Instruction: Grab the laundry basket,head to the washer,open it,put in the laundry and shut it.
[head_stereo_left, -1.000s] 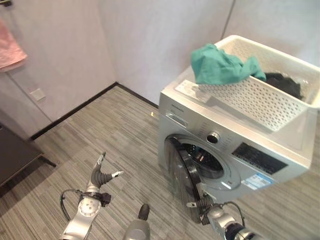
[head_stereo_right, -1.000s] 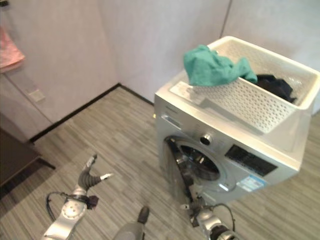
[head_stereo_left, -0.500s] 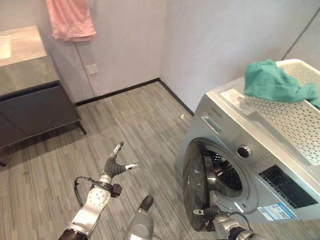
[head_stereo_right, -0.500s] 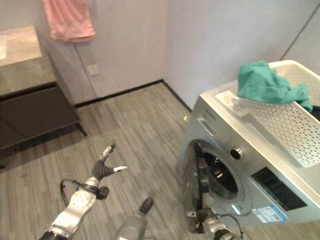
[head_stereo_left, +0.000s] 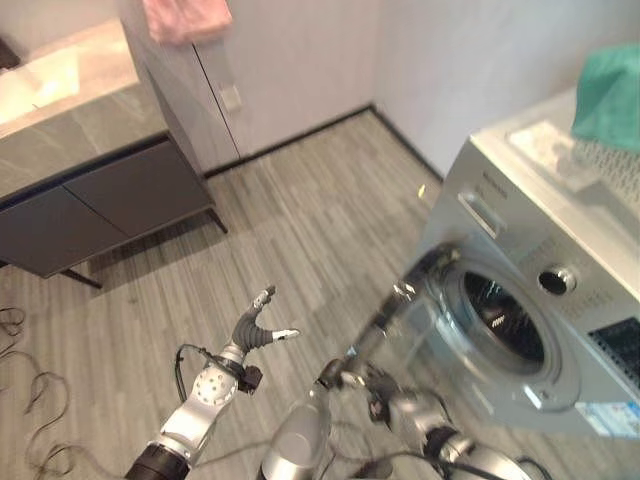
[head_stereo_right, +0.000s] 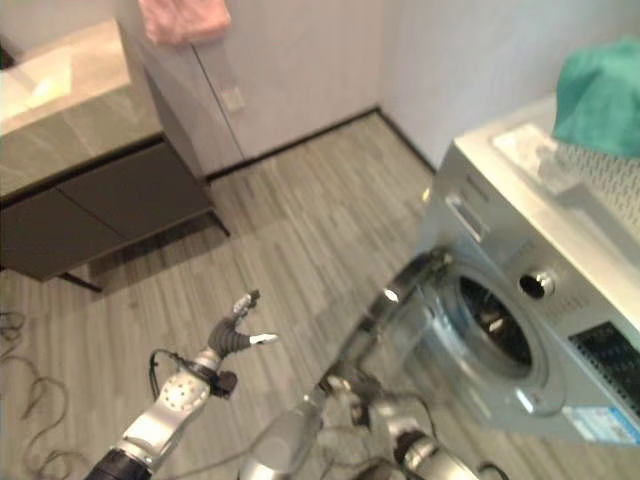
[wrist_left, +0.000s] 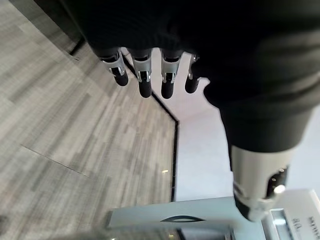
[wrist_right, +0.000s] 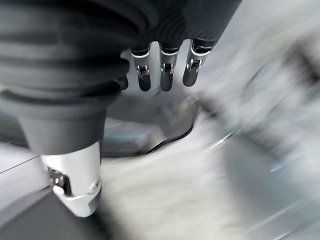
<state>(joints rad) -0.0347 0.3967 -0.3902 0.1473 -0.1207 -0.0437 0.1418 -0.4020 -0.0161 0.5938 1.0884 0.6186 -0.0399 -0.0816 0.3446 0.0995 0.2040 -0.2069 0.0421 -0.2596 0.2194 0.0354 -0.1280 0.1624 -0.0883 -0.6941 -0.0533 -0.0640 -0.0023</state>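
Observation:
The silver washer (head_stereo_left: 560, 250) stands at the right, its dark drum opening (head_stereo_left: 500, 320) uncovered. Its round door (head_stereo_left: 400, 305) is swung out to the left and shows blurred. My right hand (head_stereo_left: 385, 395) is low at the door's outer edge, fingers straight in the right wrist view (wrist_right: 165, 70), with the door's rim (wrist_right: 150, 135) just past them. On the washer's top sits the white perforated laundry basket (head_stereo_right: 590, 165), a teal cloth (head_stereo_left: 610, 95) draped over its rim. My left hand (head_stereo_left: 255, 325) hovers open above the floor, left of the door, holding nothing.
A dark low cabinet (head_stereo_left: 100, 190) with a stone top stands at the back left against the wall. A pink towel (head_stereo_left: 185, 15) hangs above it, next to a wall socket (head_stereo_left: 230, 97). Wood-look floor (head_stereo_left: 300, 220) lies between the cabinet and the washer.
The camera has swung, so the washer sits further right. The door has swung wider open to the left with my right hand at its edge. My left hand keeps its pose.

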